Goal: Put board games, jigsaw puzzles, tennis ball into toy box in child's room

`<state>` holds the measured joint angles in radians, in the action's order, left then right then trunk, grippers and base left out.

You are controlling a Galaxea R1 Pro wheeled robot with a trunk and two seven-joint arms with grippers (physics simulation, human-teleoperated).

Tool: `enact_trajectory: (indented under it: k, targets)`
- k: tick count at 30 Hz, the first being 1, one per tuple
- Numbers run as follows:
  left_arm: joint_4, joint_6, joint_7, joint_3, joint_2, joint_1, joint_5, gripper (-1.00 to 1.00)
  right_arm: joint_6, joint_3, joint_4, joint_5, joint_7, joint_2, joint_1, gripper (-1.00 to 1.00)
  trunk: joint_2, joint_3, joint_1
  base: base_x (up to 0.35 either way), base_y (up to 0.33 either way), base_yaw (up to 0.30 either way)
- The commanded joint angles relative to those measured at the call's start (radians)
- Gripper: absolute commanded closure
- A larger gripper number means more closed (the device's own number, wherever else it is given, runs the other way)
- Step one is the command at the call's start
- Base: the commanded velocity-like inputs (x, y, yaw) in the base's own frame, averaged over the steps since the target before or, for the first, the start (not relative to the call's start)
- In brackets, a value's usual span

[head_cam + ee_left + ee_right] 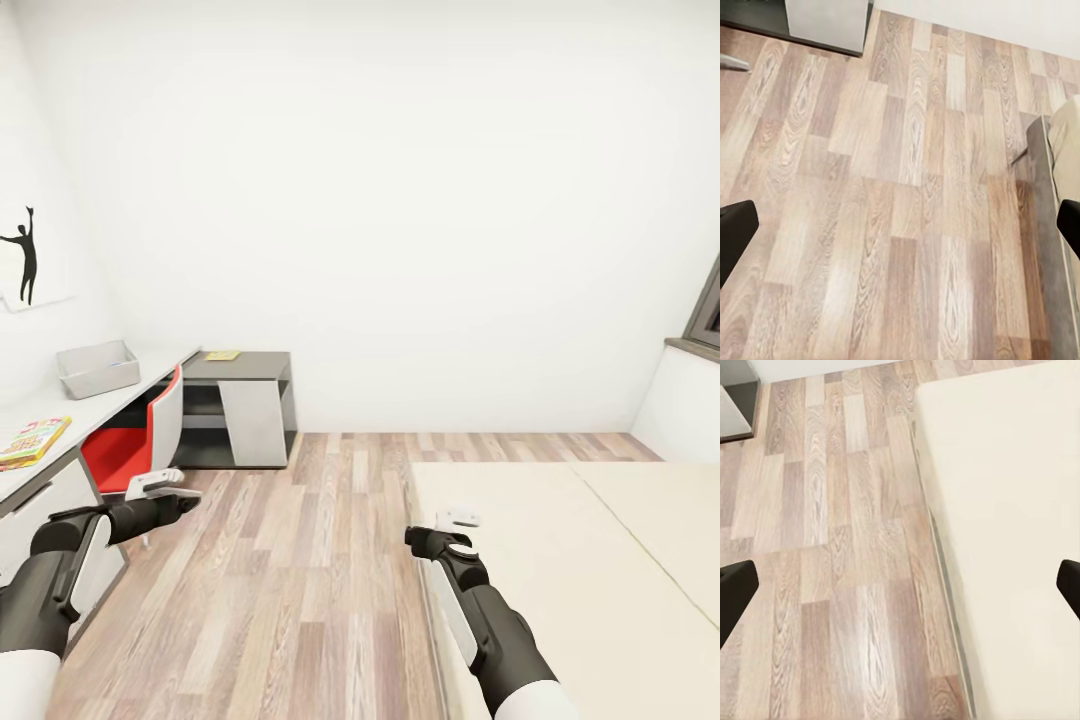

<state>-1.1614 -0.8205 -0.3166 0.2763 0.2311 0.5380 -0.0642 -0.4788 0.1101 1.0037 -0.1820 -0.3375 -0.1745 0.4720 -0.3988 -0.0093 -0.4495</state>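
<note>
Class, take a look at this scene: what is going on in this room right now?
A two-armed robot stands in a child's room, holding nothing. Its left gripper and right gripper hang open over the wood floor. The grey toy box sits on the table at left, with one colourful flat box nearer the robot. The bed is at right.

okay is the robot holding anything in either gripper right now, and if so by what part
Nothing is held. The left gripper and the right gripper both have their fingers spread wide, with only the wood floor and the bed beneath them.
</note>
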Motion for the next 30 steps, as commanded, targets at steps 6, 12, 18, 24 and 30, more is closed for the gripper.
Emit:
enact_trajectory:
  k: [6, 12, 18, 24, 30]
  targets:
    - [0.000, -0.006, -0.001, 0.001, 0.000, 0.000, -0.006, -1.00, -0.003, 0.002, 0.001, -0.010, -0.008, 0.000, 0.001, -1.00, -0.001, -0.001, -0.001, 0.000, 0.177, 0.000]
    - [0.000, -0.006, 0.000, 0.001, 0.000, 0.000, -0.006, -1.00, -0.003, 0.002, 0.000, -0.010, -0.008, 0.000, 0.001, -1.00, -0.001, -0.001, -0.001, 0.000, 0.177, 0.000]
    - [0.000, -0.006, 0.000, 0.001, 0.000, 0.000, -0.006, -1.00, -0.003, 0.002, 0.000, -0.009, -0.008, 0.000, 0.001, -1.00, -0.001, -0.001, -0.001, 0.000, 0.178, 0.000]
    - [0.000, -0.006, 0.000, 0.001, 0.000, 0.000, -0.006, -1.00, -0.003, 0.002, 0.000, -0.010, -0.008, 0.000, 0.001, -1.00, -0.001, -0.001, -0.001, 0.000, 0.213, 0.000]
    - [0.000, -0.006, -0.001, 0.001, 0.000, 0.000, -0.006, -1.00, -0.003, 0.002, 0.000, -0.010, -0.006, 0.000, 0.001, -1.00, -0.001, -0.001, -0.001, 0.000, 0.270, 0.000]
